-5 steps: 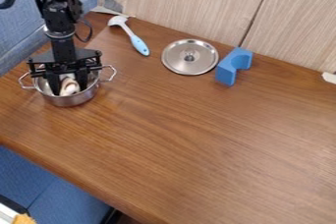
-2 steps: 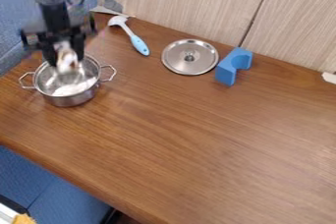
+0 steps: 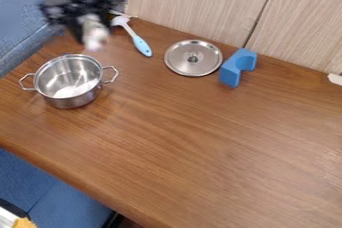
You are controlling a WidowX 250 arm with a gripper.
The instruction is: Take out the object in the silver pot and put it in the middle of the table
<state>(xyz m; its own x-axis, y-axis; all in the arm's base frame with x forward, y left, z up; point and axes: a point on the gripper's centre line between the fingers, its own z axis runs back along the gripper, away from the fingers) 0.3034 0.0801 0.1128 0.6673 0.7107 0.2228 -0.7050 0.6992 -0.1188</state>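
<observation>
At the upper left hangs the black gripper (image 3: 91, 30), shut on a small white-and-brown object (image 3: 94, 35). Both are raised above the table, a little beyond and to the right of the pot's back rim. The silver pot (image 3: 69, 101) stands upright at the table's left side, its two wire handles spread left and right, and its inside shows bare metal. The wooden table (image 3: 180, 122) stretches away to the right of the pot.
A ladle with a light blue handle (image 3: 141, 46) lies near the back wall, close to the gripper's right. A round metal lid (image 3: 193, 58) and a blue arch-shaped block (image 3: 236, 67) sit farther right. The table's front edge runs diagonally at lower left.
The gripper has risen out of the pot with the object between its fingers, then moved back and to the right. The pot has stayed in place.
</observation>
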